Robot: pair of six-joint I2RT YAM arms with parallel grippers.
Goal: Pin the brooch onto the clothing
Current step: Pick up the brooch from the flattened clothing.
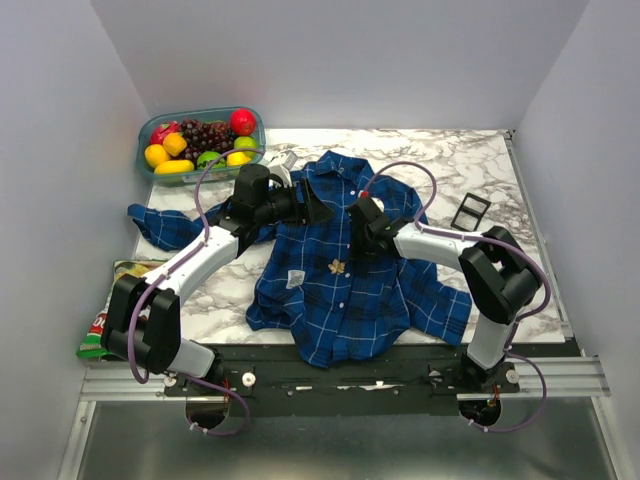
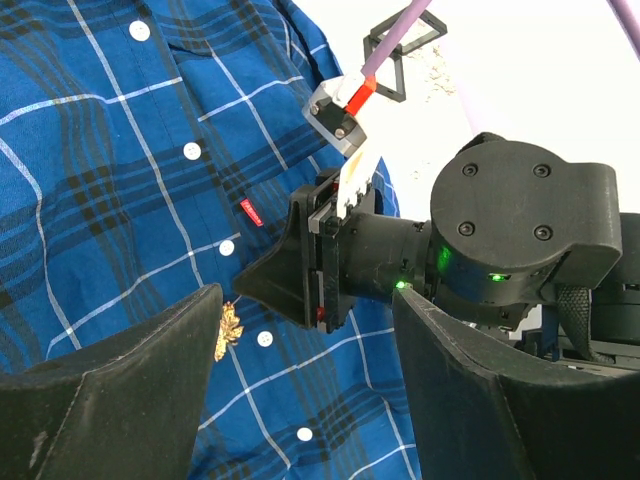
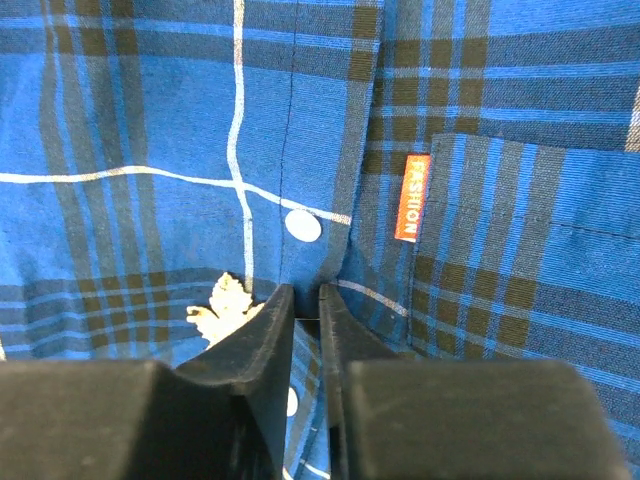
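The blue plaid shirt point(image 1: 340, 290) lies spread flat in the middle of the marble table, collar at the far side. The brooch point(image 1: 336, 266) is a small pale gold leaf lying on the shirt front beside the button line. My right gripper point(image 1: 358, 243) hangs low over the shirt just right of it, with its jaws shut to a thin slit. In the right wrist view the brooch point(image 3: 225, 305) sits just left of the fingertips point(image 3: 280, 300). My left gripper point(image 1: 316, 208) is open and empty above the shirt's chest. In the left wrist view the brooch point(image 2: 229, 328) shows by my left finger point(image 2: 130, 400).
A clear tub of fruit point(image 1: 200, 140) stands at the far left. A small black square case point(image 1: 470, 210) lies on the marble right of the shirt. A snack bag point(image 1: 105, 325) lies at the left table edge. A white tag point(image 1: 294, 280) sits on the shirt.
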